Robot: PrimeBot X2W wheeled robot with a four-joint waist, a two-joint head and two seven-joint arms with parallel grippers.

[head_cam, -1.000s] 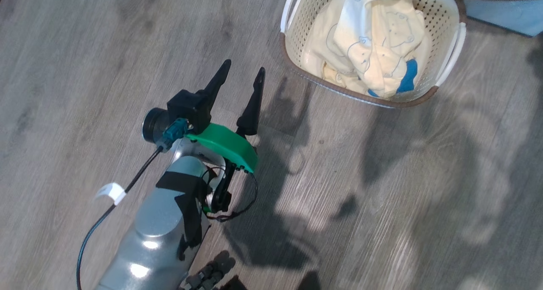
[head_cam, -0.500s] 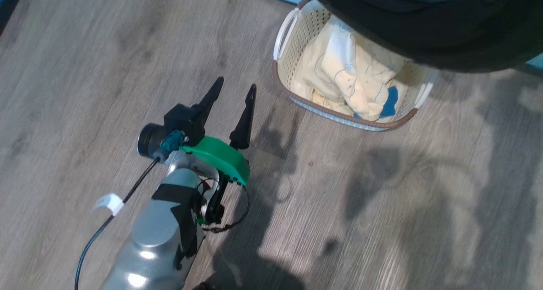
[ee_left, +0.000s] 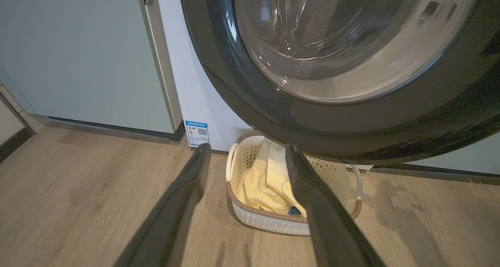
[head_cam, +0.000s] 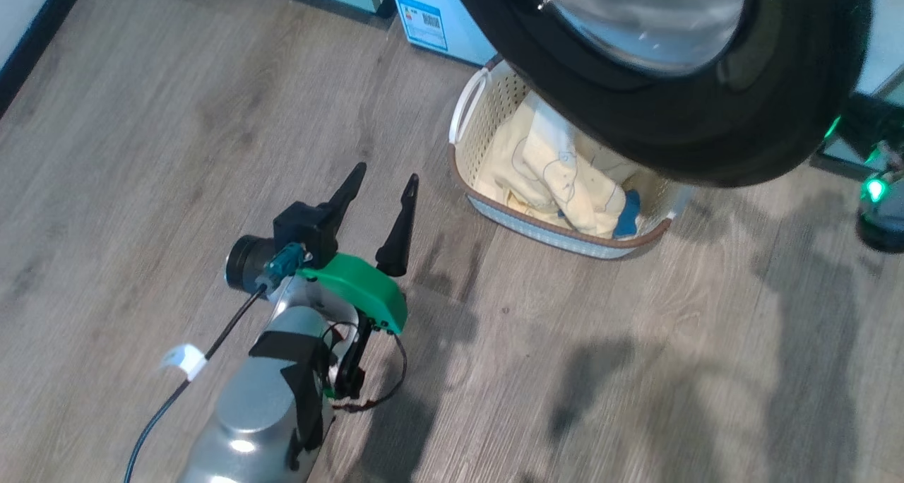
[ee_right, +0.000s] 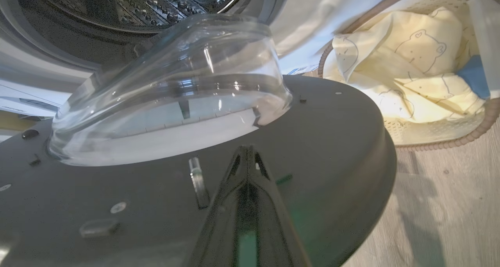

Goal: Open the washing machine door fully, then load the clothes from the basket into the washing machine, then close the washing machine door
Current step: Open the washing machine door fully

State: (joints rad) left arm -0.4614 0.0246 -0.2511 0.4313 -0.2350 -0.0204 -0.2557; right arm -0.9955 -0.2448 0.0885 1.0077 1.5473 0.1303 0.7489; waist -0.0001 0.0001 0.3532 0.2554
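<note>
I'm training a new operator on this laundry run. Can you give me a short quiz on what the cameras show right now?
1. True or false: the clothes lie in the basket.
2. Is the door open or closed?
3. The left hand is: A) open and empty; B) shut on the clothes; C) shut on the basket.
Key: 1 true; 2 open; 3 A.
</note>
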